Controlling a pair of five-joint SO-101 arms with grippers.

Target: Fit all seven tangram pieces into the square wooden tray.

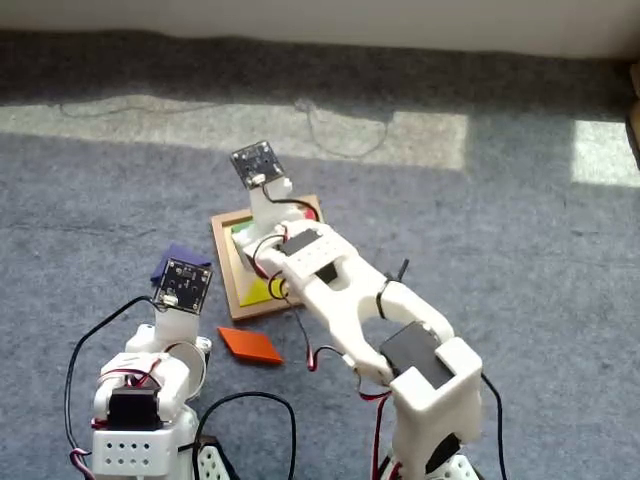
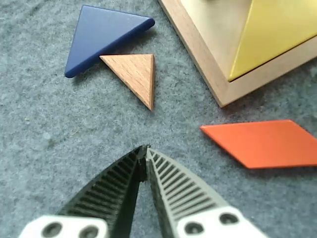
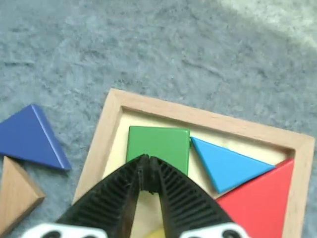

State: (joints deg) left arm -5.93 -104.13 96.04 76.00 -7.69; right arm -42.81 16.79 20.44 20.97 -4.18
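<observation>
The square wooden tray [image 3: 198, 116] holds a green square [image 3: 158, 144], a light blue triangle [image 3: 225, 163], a red triangle [image 3: 260, 203] and a yellow triangle [image 2: 272, 34]. My right gripper [image 3: 147, 161] hangs shut and holds nothing above the tray, its tips over the green square's near edge. On the carpet beside the tray lie a dark blue triangle [image 2: 101, 34], a plain wooden triangle [image 2: 136, 74] touching it, and an orange parallelogram [image 2: 265, 143]. My left gripper [image 2: 145, 153] is shut with nothing in it, over bare carpet a short way from the wooden triangle.
In the high view the tray [image 1: 222, 260] sits mid-carpet with the right arm [image 1: 340, 280] stretched over it. The orange parallelogram [image 1: 250, 345] lies between the two arm bases. Thin cables [image 1: 330, 135] trail on the sunlit carpet beyond the tray.
</observation>
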